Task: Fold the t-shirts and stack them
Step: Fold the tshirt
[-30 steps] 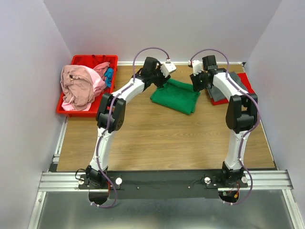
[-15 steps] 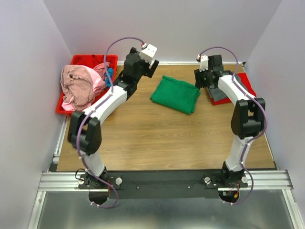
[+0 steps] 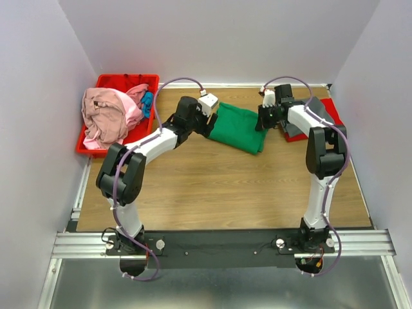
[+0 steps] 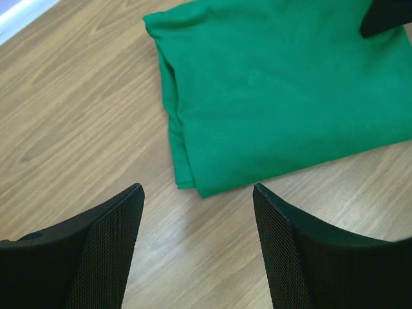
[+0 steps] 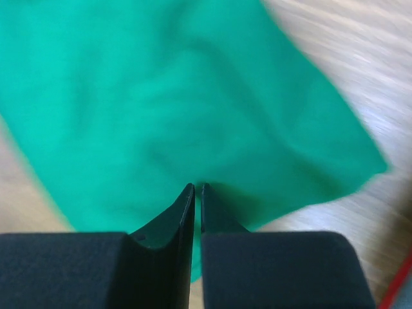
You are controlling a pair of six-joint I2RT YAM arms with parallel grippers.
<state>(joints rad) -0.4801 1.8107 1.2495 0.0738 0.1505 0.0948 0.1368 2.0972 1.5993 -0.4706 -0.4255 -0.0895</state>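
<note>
A folded bright green t-shirt (image 3: 239, 129) lies on the wooden table near the back middle. My left gripper (image 3: 209, 122) is open and empty, low over the table just off the shirt's left edge (image 4: 283, 84), with the fold's corner between and beyond its fingers (image 4: 196, 190). My right gripper (image 3: 262, 119) is shut, its tips (image 5: 195, 187) over the shirt's right side (image 5: 161, 96); no cloth shows between them. A dark grey t-shirt (image 3: 315, 114) lies folded at the far right. A pink t-shirt (image 3: 106, 116) and a blue one (image 3: 148, 102) are heaped at the left.
A red plastic bin (image 3: 122, 80) at the back left holds the pink and blue cloth, which spills over its left rim. A red flat piece (image 3: 333, 109) lies under the grey shirt by the right wall. Walls close in the back and both sides.
My left arm shifted left and rose slightly near the green shirt's left edge. My right gripper shifted slightly left and down over the shirt's right side.
</note>
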